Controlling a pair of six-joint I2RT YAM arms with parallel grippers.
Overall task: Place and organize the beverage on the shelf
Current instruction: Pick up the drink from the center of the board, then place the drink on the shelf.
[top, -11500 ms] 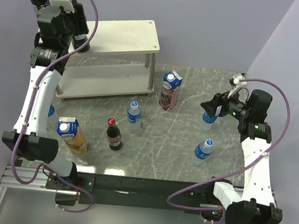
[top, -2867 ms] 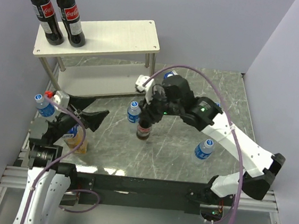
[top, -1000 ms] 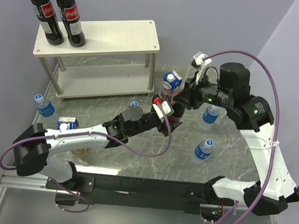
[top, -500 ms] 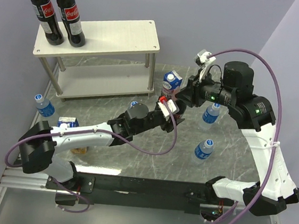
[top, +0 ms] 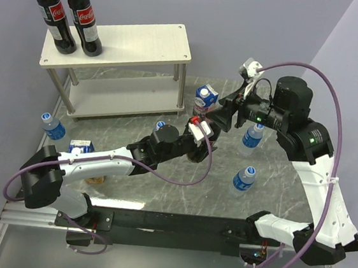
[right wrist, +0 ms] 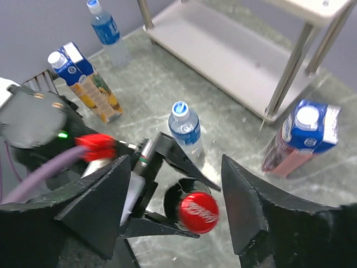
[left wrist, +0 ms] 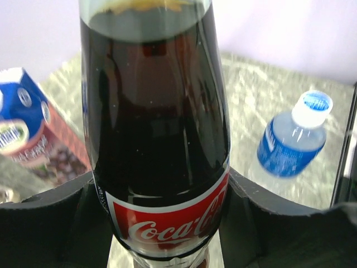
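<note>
LEFT ARM TAKES THE COLA: The left gripper (left wrist: 162, 223) is clamped round the label band of a full cola bottle (left wrist: 156, 128). Its black fingers (left wrist: 56, 223) press on either side and the bottle stands upright. The base is clear of the table (top: 212, 182). Directly above, the right gripper (right wrist: 175, 190) stands spread wide and empty, its fingers apart from the bottle's red cap (right wrist: 198, 212). Just beyond the left gripper stand a purple juice carton (left wrist: 28, 134) on one side and a blue-labelled water bottle (left wrist: 293, 142) on the other, both near enough to be clipped. Far past the left gripper is the shelf (top: 150, 41), with two cola bottles (top: 82, 15) at one end of its top board. The handover looks complete, which leaves the carry. It should go best if the right gripper rises straight clear of the cap first. The left can then lift the bottle upright above the carton before swinging toward the free board beside the pair.
</note>
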